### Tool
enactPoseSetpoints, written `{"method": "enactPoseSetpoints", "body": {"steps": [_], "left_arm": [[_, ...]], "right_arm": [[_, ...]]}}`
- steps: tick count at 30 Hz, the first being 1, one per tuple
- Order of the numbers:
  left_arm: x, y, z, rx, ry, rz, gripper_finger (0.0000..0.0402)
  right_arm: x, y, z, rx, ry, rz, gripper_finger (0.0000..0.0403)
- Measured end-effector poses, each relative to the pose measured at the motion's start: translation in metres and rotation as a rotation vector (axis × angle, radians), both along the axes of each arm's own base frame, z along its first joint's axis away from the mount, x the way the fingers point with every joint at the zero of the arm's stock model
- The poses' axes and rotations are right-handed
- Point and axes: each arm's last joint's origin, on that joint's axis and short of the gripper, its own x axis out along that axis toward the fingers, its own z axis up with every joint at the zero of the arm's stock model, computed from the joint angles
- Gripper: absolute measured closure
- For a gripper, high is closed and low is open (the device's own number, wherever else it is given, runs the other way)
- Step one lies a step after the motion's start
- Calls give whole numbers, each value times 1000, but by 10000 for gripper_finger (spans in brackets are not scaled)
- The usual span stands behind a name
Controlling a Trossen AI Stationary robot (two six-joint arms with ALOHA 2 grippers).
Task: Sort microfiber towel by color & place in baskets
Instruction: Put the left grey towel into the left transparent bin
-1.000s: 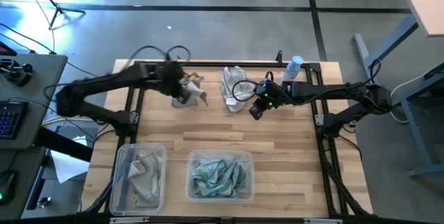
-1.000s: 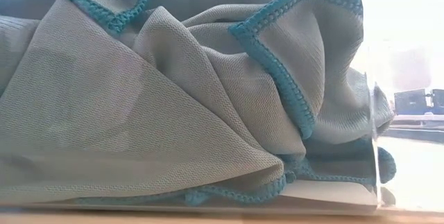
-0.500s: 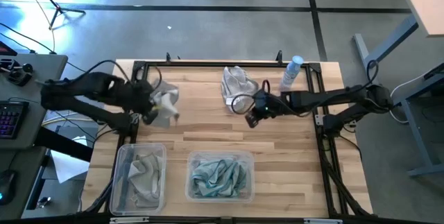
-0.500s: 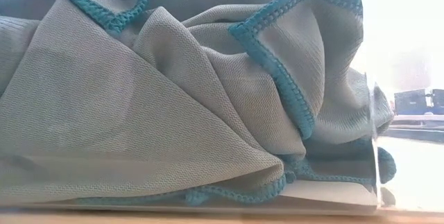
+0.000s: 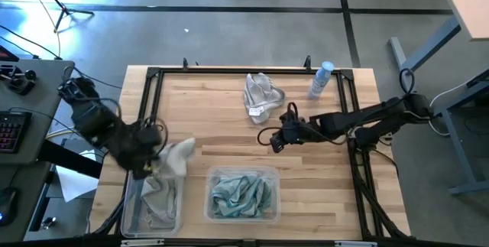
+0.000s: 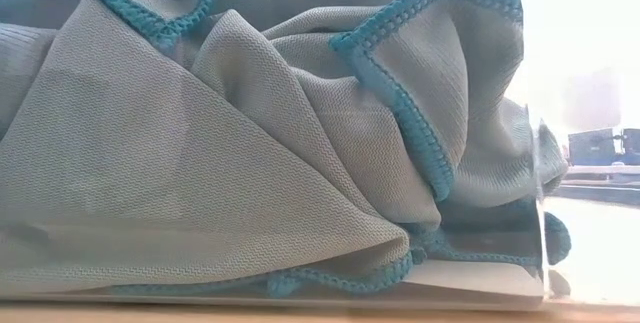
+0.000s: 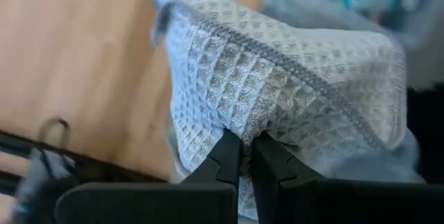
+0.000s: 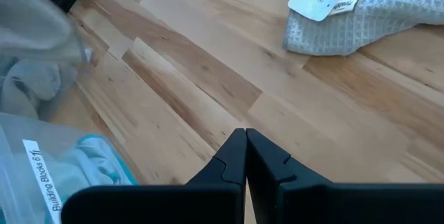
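Note:
My left gripper is shut on a grey-beige waffle microfiber towel at the far end of the narrower basket, which holds more grey-beige towels. The wider basket holds teal-edged towels, and these fill the low view behind its clear wall. A grey-beige towel with a white tag lies crumpled on the far middle of the table. My right gripper is shut and holds nothing, over bare wood between that towel and the wider basket. My left gripper pinches a bunched part of the grey-beige towel between its two fingers; how many layers, I cannot tell. The towel spreads beyond the fingers, its stitched edge on the far side. It is off the table, over the narrower basket's far rim.
A pale blue spray bottle lies near the table's far right corner. A black frame runs round the table top. Bare wood stretches across the middle. The wider basket bears a white label.
My left gripper has carried the grey-beige towel from the table's far middle toward the left and near edges, and now holds it at the narrower basket's far end. My right gripper, still shut, has drawn back from the tagged towel toward the near edge.

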Motion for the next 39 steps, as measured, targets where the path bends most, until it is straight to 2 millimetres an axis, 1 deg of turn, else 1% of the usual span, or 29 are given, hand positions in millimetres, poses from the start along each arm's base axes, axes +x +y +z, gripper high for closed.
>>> {"method": "enactPoseSetpoints", "body": {"steps": [5,8,12,14,16,18,21,25,30,34,39], "left_arm": [[-15,-35,2,-115,96,-49,401],[-28,-56,-2,-179,223,-51,401],[-44,-84,-11,-219,418,-61,401],[-50,-100,-15,-257,471,-97,401],[-54,-118,-17,-324,469,-159,401],[-56,-134,-18,-391,430,-213,401],[-56,-151,-21,-423,345,-265,401],[-51,-163,-28,-398,269,-303,401],[-43,-164,-28,-356,161,-380,401],[-36,-166,-26,-336,51,-525,401],[-35,-167,-25,-295,-8,-684,401]], "right_arm": [[0,3,0,5,-5,-10,403],[0,3,0,4,-6,-10,403],[0,2,0,-10,-7,-20,403],[0,2,0,-13,-7,-21,403],[0,2,0,-17,-6,-18,403],[0,2,0,-20,-4,-13,403],[0,2,0,-29,-1,-3,403],[0,2,0,-31,0,-1,403],[-1,2,0,-46,14,15,403],[-1,2,-1,-46,18,15,403],[-2,2,-1,-46,30,18,403]]}}
